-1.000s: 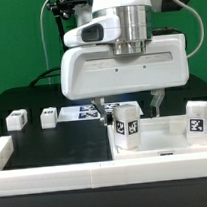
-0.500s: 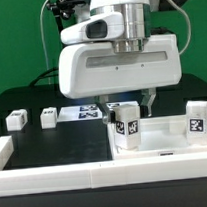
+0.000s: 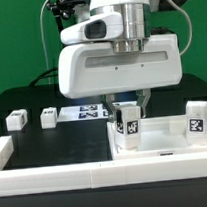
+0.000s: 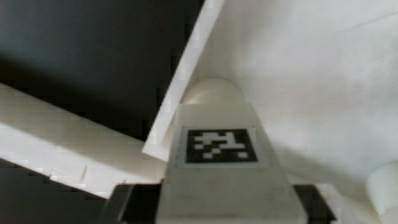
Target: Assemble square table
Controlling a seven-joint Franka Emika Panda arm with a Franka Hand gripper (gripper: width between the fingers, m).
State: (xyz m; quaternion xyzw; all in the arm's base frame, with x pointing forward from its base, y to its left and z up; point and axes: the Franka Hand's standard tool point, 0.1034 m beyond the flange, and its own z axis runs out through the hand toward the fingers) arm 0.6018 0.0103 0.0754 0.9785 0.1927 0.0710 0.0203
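Green backdrop [image 3: 17,37], black worktop [image 3: 54,145]. Leg [image 3: 127,128] stands upright at the tabletop [image 3: 166,139] corner on the exterior view's left, tag facing the camera. Claw [image 3: 127,102] sits straight over it, drawn narrow. In the wrist view the fingers [image 4: 135,204] look pressed on the leg's two opposite flanks, so I read it as gripped, not lifted. Handling guess: small plastic block, light, rigid, smooth faces so a bit slippery. It won't crush but could twist in the pads if caught off-centre. Best hold is the flat parallel sides near the top, which leaves the lower end free to mate with the tabletop. The tabletop looks stiff and bulkier, better pushed than pinched. Versus a second ago: jaws were spread wide with clear gaps either side of the leg, now closed in. Leg and tabletop are in the same spot.
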